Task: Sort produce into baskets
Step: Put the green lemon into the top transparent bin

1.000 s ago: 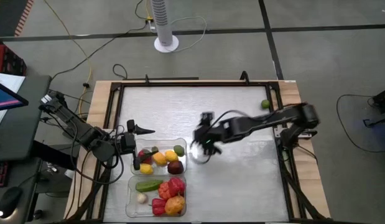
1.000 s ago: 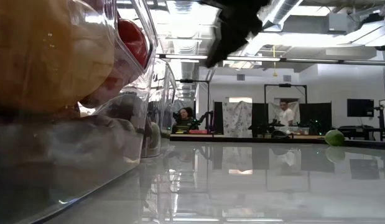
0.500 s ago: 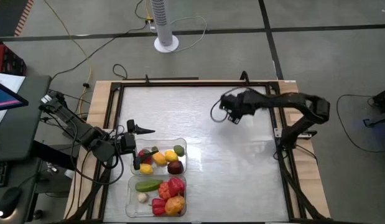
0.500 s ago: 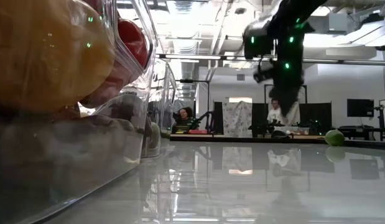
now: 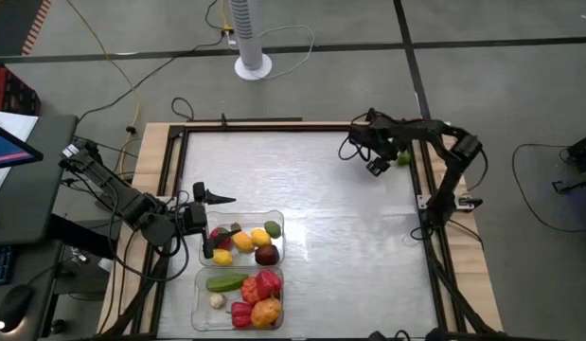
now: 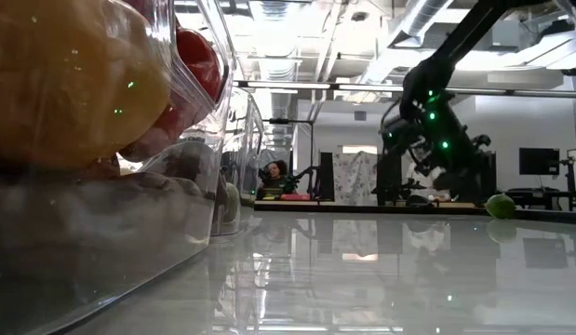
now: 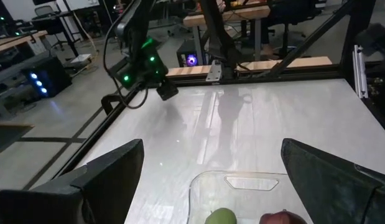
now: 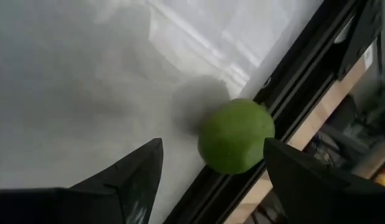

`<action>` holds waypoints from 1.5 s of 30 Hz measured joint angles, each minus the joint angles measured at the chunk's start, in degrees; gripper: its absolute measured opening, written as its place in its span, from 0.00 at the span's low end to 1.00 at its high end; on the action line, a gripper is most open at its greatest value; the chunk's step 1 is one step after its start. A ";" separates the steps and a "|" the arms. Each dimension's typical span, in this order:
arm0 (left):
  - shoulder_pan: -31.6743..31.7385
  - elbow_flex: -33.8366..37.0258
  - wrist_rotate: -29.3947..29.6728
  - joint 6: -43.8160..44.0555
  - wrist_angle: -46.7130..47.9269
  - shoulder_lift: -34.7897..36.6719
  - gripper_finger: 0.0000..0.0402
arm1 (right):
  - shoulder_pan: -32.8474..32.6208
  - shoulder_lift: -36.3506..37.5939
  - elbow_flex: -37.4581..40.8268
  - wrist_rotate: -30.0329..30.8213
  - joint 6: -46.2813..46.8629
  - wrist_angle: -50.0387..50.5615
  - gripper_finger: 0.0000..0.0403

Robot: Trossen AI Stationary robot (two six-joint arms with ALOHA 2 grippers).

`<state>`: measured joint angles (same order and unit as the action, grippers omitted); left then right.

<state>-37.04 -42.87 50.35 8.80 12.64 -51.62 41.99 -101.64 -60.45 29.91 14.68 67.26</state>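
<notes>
Two clear baskets hold the produce at the table's near left: the farther basket (image 5: 243,240) with yellow, red, green and dark pieces, the nearer basket (image 5: 239,296) with green, red, orange and white pieces. One green round fruit (image 5: 403,159) rests on the table against the black frame rail at the far right; it also shows in the right wrist view (image 8: 236,135) and the low view (image 6: 500,206). My right gripper (image 5: 378,165) is open and empty, just left of that fruit. My left gripper (image 5: 205,224) is open and empty at the farther basket's left end.
A black frame rail (image 5: 428,204) runs round the table, with wooden edges outside it. The wide middle of the table (image 5: 311,189) is bare. A fan stand (image 5: 253,64) and cables lie on the floor beyond the far edge.
My right gripper has swung from beside the farther basket, near the table's middle, toward the far right corner, and now stands next to the green fruit. The fruit and both baskets have stayed where they were.
</notes>
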 joint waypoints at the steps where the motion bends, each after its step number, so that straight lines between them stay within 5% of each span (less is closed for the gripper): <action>1: 0.00 0.00 0.00 0.00 0.00 0.00 0.92 | 0.75 -0.77 0.00 0.00 0.01 0.10 0.75; 14: 0.00 0.00 0.00 0.02 0.50 0.00 0.92 | 4.72 -4.58 -0.02 1.34 0.04 2.34 0.74; 29: 0.00 0.00 0.01 -0.12 0.48 0.00 0.92 | 2.98 -5.98 -0.58 3.37 -1.59 5.56 0.50; 35: 0.00 0.00 3.19 -1.34 0.41 0.23 0.92 | -6.90 -3.19 -3.91 1.24 1.19 10.18 0.52; 45: -0.02 0.00 3.55 -2.99 0.37 3.41 0.92 | -37.50 10.53 -9.94 -24.11 -1.23 -13.42 0.53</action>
<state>-37.06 -42.87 53.90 5.81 13.02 -48.21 4.49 -91.10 -70.38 5.80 13.45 53.84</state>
